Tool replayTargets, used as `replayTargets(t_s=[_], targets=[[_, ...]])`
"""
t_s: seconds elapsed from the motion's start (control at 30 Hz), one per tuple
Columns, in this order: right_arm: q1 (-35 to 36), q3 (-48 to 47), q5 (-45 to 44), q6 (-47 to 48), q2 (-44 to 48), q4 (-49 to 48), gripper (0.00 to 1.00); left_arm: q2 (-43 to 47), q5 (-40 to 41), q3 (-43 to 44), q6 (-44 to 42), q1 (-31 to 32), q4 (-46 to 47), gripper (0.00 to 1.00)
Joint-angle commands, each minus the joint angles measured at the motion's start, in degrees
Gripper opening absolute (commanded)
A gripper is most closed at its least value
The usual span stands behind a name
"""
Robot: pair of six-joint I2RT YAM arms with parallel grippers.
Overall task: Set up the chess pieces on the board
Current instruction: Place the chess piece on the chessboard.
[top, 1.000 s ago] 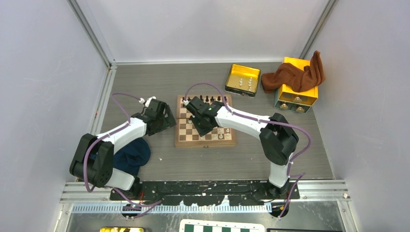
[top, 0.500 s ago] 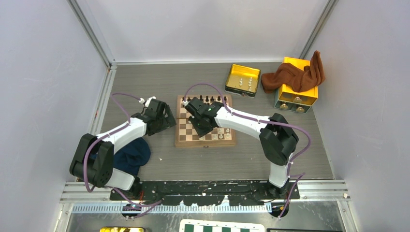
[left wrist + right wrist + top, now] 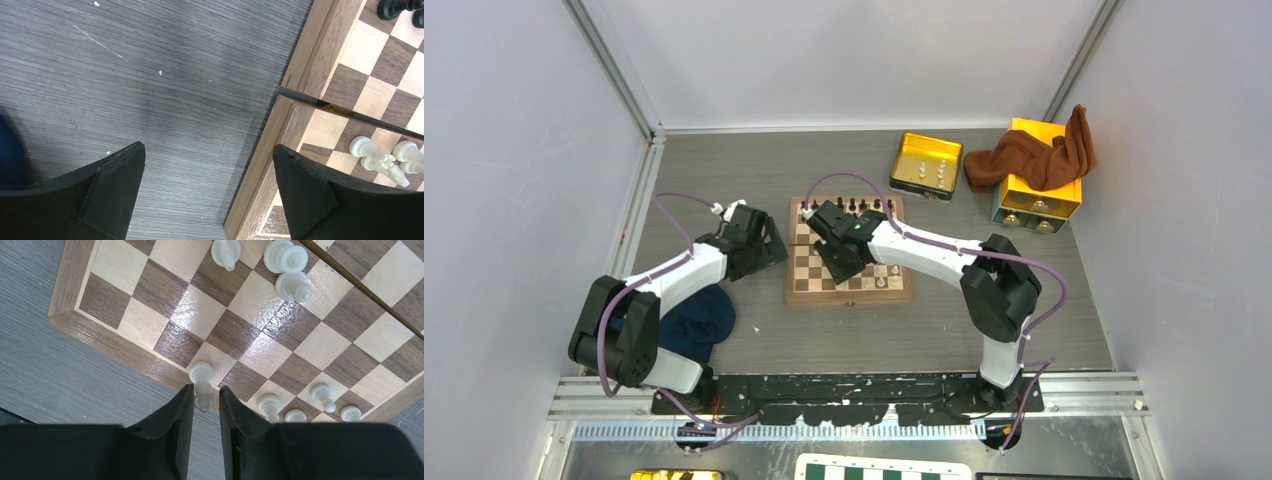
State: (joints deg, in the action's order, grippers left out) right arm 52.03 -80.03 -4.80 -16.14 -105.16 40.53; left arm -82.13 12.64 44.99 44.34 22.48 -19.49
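Note:
The wooden board (image 3: 849,292) lies mid-table. Dark pieces (image 3: 854,206) line its far row and white pieces (image 3: 879,282) stand near its front edge. My right gripper (image 3: 836,262) hangs over the board's front left part. In the right wrist view its jaws (image 3: 206,395) stand narrowly round the head of a white piece (image 3: 202,382) whose base rests on a light square by the border (image 3: 75,280). More white pieces (image 3: 287,270) stand beyond. My left gripper (image 3: 769,245) is open and empty beside the board's left edge (image 3: 300,75).
An open yellow tin (image 3: 904,165) with a few white pieces (image 3: 939,172) stands at the back right. Next to it is an orange box (image 3: 1039,195) under a brown cloth (image 3: 1034,155). A dark blue cloth (image 3: 694,320) lies by the left arm.

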Motion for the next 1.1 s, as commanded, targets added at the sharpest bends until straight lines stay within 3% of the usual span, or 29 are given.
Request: replayTargets(t_s=[0.0, 0.33, 0.5, 1.07], targets=[[0.4, -2.0, -0.3, 1.0, -0.1, -0.6, 0.31, -0.1, 0.8, 1.3, -0.9, -0.4, 1.9, 1.0], [0.3, -1.6, 0.0, 1.2, -0.2, -0.5, 0.1, -0.4, 0.8, 1.2, -0.9, -0.5, 1.9, 1.0], [0.3, -1.8, -1.0, 1.6, -0.2, -0.4, 0.05, -0.6, 0.6, 1.2, -0.8, -0.5, 2.0, 1.0], [0.3, -2.6, -4.2, 3.6, -1.0, 0.4, 0.04, -0.7, 0.5, 0.8, -0.7, -0.6, 2.3, 1.0]])
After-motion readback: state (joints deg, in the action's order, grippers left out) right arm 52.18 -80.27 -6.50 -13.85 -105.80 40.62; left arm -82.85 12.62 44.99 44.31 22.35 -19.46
